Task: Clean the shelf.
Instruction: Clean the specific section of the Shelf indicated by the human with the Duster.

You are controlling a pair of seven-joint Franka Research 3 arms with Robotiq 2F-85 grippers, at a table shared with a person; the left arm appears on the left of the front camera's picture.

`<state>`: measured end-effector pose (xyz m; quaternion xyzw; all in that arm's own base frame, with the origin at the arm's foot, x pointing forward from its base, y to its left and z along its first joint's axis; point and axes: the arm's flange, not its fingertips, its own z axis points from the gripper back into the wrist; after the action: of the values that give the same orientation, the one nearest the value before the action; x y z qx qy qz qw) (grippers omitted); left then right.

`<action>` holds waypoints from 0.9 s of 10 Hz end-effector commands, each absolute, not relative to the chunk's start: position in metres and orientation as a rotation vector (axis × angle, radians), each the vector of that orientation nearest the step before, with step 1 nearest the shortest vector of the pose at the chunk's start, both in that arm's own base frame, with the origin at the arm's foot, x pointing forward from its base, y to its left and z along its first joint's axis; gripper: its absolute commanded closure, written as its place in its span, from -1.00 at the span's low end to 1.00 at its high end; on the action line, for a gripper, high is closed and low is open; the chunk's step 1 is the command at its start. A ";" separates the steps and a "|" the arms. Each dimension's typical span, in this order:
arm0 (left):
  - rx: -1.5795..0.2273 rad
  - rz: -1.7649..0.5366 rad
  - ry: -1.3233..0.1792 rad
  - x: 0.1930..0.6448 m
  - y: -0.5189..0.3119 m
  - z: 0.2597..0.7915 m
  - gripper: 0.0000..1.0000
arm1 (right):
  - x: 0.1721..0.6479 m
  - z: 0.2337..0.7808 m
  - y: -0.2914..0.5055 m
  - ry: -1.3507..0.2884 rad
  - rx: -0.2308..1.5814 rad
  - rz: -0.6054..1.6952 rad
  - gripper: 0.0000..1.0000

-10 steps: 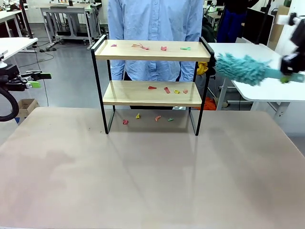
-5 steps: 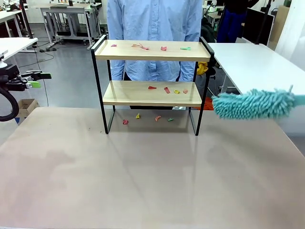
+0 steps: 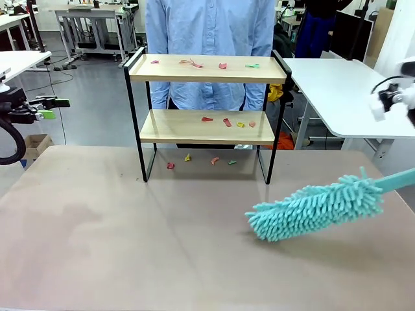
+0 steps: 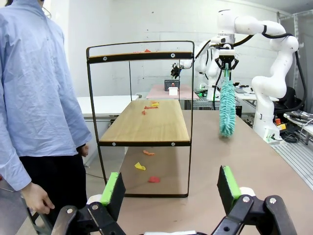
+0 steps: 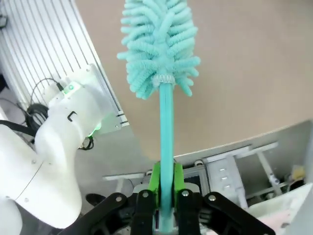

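From the front, the shelf (image 3: 206, 72) stood at the far middle of the table (image 3: 97, 246) before a person (image 3: 211, 32), with paper scraps (image 3: 224, 121) on both boards and beneath it. A duster (image 3: 314, 207) hung low over the table, right of the shelf. The left gripper (image 3: 55, 108) sat off the table's left edge. In the left wrist view its jaws stood wide apart, empty, facing the shelf's end. In the right wrist view the right gripper (image 5: 165, 181) was clamped on the duster's handle
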<state>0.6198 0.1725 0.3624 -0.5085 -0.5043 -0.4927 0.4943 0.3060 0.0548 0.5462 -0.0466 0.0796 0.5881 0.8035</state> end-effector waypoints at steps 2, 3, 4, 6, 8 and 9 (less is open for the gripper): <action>-1.231 -1.198 -1.230 0.618 0.172 0.365 -1.00 | 0.321 0.536 0.082 0.177 -0.093 1.392 0.74; -1.231 -1.198 -1.230 0.618 0.172 0.365 -1.00 | 0.329 0.534 0.086 0.169 -0.074 1.383 0.74; -1.231 -1.198 -1.230 0.618 0.172 0.365 -1.00 | 0.338 0.532 0.086 0.150 -0.068 1.370 0.74; -1.231 -1.198 -1.230 0.618 0.172 0.365 -1.00 | 0.315 0.531 0.090 0.193 -0.110 1.367 0.74; -1.231 -1.198 -1.230 0.618 0.172 0.365 -1.00 | 0.315 0.531 0.090 0.193 -0.110 1.367 0.74; -1.231 -1.198 -1.230 0.618 0.172 0.365 -1.00 | 0.315 0.531 0.090 0.193 -0.110 1.367 0.74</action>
<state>0.6198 0.1725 0.3620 -0.5087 -0.5042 -0.4926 0.4943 0.3184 0.0927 0.5310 -0.0515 0.0883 0.6305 0.7694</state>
